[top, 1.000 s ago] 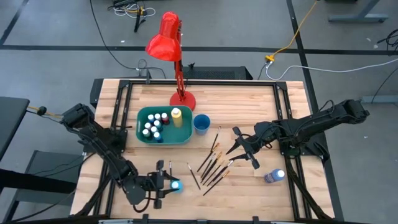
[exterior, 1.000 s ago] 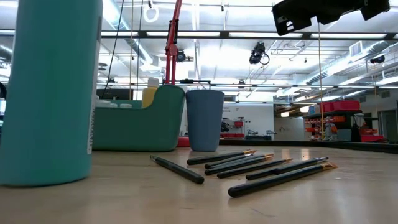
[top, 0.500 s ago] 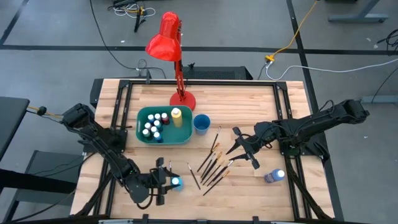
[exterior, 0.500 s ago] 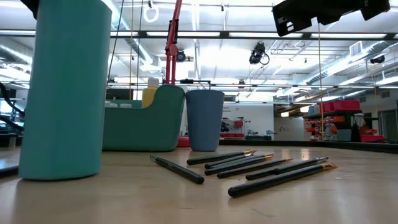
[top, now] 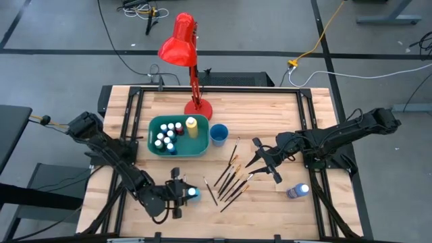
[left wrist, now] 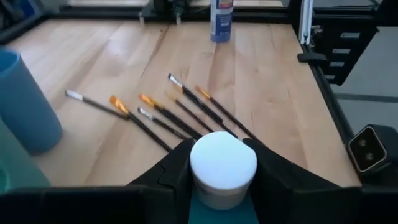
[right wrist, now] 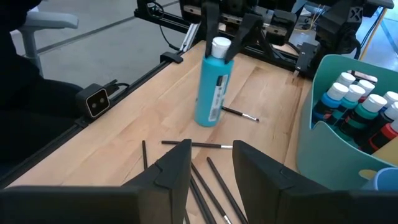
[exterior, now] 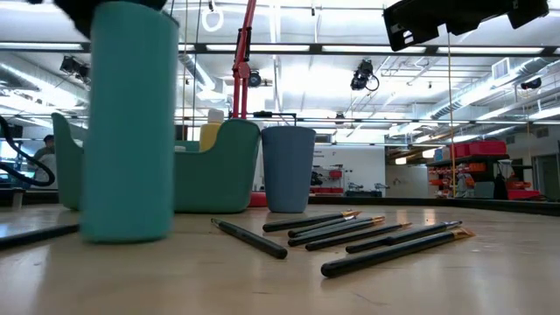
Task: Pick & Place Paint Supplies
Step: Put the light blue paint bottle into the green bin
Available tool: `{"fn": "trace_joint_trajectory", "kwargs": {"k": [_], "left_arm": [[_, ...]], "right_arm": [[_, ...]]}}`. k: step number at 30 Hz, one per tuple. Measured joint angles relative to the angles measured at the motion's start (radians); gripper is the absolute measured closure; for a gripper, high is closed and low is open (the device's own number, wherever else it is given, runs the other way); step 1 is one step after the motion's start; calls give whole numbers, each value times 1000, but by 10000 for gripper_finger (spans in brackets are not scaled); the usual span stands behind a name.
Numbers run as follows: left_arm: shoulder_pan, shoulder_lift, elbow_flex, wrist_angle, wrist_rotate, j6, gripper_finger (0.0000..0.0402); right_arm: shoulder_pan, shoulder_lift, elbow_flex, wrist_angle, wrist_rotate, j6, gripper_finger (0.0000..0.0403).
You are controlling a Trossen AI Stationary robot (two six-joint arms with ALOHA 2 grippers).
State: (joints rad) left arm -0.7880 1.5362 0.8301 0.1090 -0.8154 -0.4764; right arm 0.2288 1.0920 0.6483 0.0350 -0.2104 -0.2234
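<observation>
Pale wood-plank bench (top: 270, 115) in a bright hall with grey floor, cables and ceiling striplights. Left claw (left wrist: 221, 163) clenched on the teal paint bottle (right wrist: 212, 84), upright, near the front edge; its label is unreadable. Right claw (right wrist: 210, 158) released above the scattered brushes (top: 231, 179).

Pale planked wood table (top: 270, 108) with matt grain, glossy teal plastic bin (top: 156, 146) beside a smooth blue plastic cup (top: 219, 133) — dark-handled brushes (top: 233, 177) near that bin, shiny red lamp (top: 179, 42).
</observation>
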Motion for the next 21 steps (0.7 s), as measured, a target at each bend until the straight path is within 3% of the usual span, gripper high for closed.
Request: {"fn": "trace_joint_trajectory", "kwargs": {"k": [10,16,21], "left_arm": [[12,-190,63,-26,-55,250,275],[92,-349,66,-211,-66,225,275],[221,-447,66,-415,-60,170,275]], "right_arm": [[0,0,0,-2,0,-15,276],[0,0,0,-7,0,-27,276],[0,0,0,-11,0,-30,276]]}}
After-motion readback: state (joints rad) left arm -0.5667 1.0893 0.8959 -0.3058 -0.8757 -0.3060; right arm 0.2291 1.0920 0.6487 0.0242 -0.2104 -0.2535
